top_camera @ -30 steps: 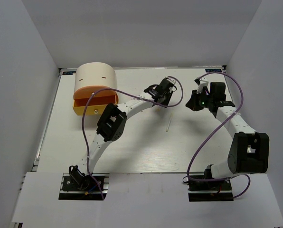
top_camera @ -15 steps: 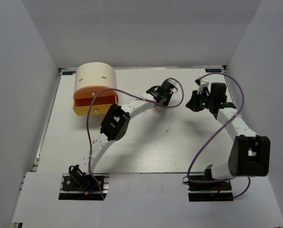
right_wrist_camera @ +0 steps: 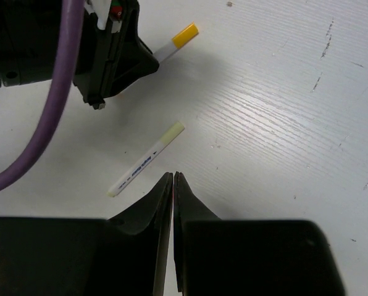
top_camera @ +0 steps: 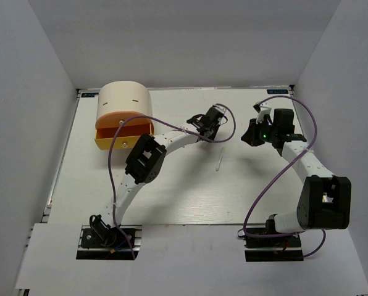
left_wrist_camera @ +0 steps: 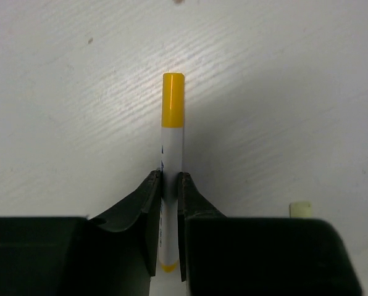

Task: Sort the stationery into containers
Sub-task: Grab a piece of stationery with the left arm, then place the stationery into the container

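The left gripper [left_wrist_camera: 170,185], spread a moment ago, now pinches the yellow-capped pen [left_wrist_camera: 172,117] well right of the box [top_camera: 123,102], so it looks secured for carrying to the open drawer [top_camera: 128,128]; the right gripper [right_wrist_camera: 173,185], pressed together and empty, hangs near a second pen [right_wrist_camera: 146,159] farther right.

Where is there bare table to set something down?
Bare: near table between the arms; far strip from drawer box to right hand. Crowded: mid-table, where the left hand grips a yellow-capped pen beside a loose pen.
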Motion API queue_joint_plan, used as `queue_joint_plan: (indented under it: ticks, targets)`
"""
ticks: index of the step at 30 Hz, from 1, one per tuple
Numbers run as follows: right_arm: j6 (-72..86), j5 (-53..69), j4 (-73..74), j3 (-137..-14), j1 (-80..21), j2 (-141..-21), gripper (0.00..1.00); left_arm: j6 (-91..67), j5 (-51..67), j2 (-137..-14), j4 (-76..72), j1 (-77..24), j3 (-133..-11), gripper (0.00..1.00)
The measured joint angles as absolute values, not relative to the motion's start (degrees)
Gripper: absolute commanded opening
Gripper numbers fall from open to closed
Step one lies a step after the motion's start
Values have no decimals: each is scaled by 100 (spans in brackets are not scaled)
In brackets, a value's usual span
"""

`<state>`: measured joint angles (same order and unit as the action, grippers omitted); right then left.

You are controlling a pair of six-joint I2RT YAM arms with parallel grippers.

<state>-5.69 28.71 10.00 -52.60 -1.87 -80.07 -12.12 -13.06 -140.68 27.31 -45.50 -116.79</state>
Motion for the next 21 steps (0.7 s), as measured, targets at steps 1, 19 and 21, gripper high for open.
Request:
queue_joint_plan:
  ticks: [1,19,21]
  targets:
    - [-569,2871,996,-5260,-187,-8007,9,-1249,-1269,-13987,2738,-4550,-11563,7]
    - [-493,3009,705,-5002,-185,-8007,9,-1201,537,-9367,1865,-4346,-8241,0]
    - [-491,3028,676,-5002,-185,-8009,9,-1085,438,-8746,1726,-4333,-7745,0]
